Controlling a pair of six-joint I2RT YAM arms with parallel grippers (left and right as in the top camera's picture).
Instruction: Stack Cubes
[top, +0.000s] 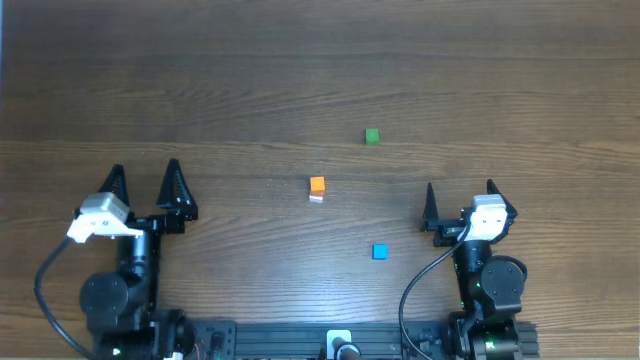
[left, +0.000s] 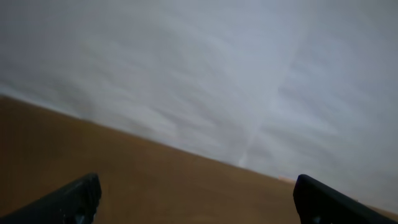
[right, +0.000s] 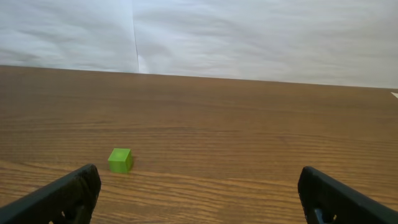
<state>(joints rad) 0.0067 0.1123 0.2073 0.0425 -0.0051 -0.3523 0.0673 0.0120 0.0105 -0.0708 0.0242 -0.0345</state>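
Both arms are raised and drawn back, the left gripper and right gripper each spread wide.

I've got a green cube, an orange cube, a white cube and a blue cube; the table is dark brown woodgrain.

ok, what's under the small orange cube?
A sliver of a white block shows at the base of the small orange cube, seemingly beneath it; the rest is covered.

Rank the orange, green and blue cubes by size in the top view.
1. orange cube, marginally; it sits on a white block, nearer the camera.
2. green cube and blue cube look alike.
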